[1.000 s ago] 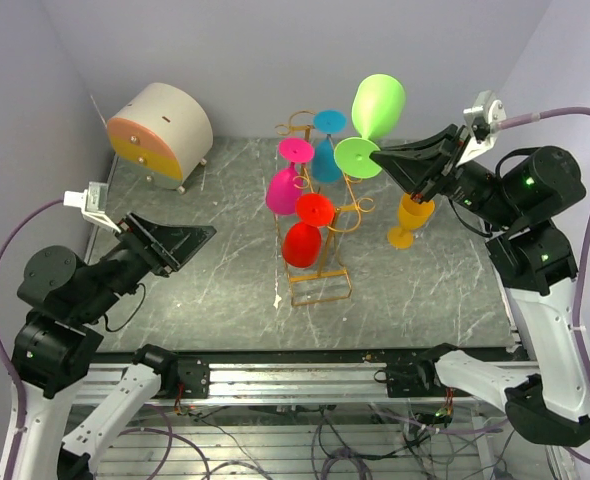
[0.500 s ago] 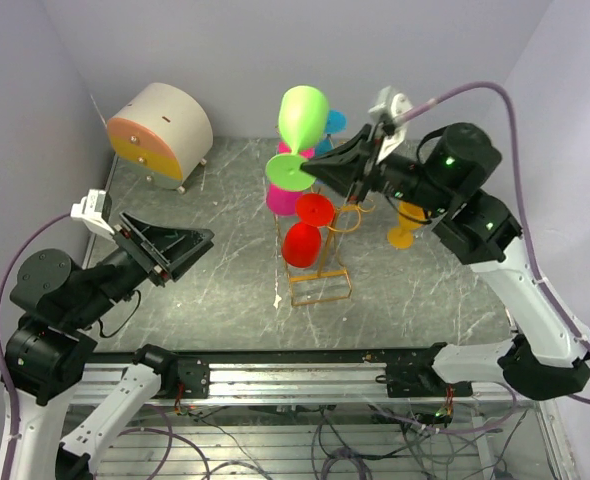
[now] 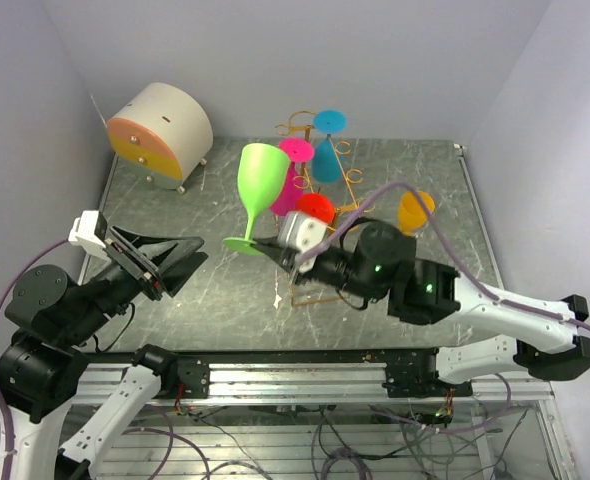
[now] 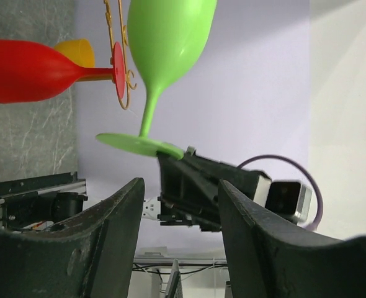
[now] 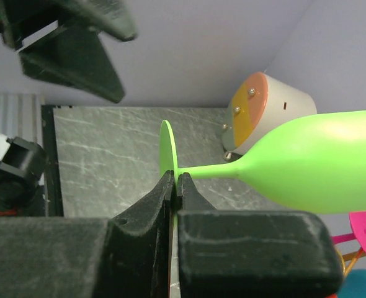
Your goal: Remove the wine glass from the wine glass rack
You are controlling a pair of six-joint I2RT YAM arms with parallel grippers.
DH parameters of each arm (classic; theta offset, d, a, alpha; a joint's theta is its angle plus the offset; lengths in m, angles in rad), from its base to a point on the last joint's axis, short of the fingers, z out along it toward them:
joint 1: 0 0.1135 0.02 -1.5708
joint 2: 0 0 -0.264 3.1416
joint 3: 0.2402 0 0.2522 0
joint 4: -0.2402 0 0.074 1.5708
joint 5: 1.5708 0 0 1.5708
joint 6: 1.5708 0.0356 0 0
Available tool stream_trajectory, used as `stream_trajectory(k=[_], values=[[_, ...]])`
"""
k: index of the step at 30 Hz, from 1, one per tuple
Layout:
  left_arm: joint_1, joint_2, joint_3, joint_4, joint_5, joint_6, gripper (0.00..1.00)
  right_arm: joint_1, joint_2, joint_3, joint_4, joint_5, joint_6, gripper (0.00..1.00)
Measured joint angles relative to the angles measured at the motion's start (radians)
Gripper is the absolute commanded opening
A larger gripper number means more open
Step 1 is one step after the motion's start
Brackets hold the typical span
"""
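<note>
Left wrist: wine glass rim off-frame

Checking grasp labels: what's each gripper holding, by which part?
Right gripper pinches the green wine glass by the rim of its foot; left gripper is open, empty.

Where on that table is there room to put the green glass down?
Bare table shows along the near edge, between the left gripper and the wine glass rack, and at the far right corner behind the orange glass. The middle is crowded: the rack, its hanging glasses and the right arm.
</note>
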Motion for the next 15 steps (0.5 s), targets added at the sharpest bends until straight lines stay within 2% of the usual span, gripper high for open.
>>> stream_trajectory(k=[8,15], values=[[0.000,0.003,-0.019,-0.005,0.000,-0.023,0.61,0.245,0.002,-0.178,0.269,0.283,-0.271,0.00],[0.000,0.004,-0.033,-0.019,0.002,-0.025,0.61,0.346,0.024,-0.291,0.528,0.462,-0.513,0.00]])
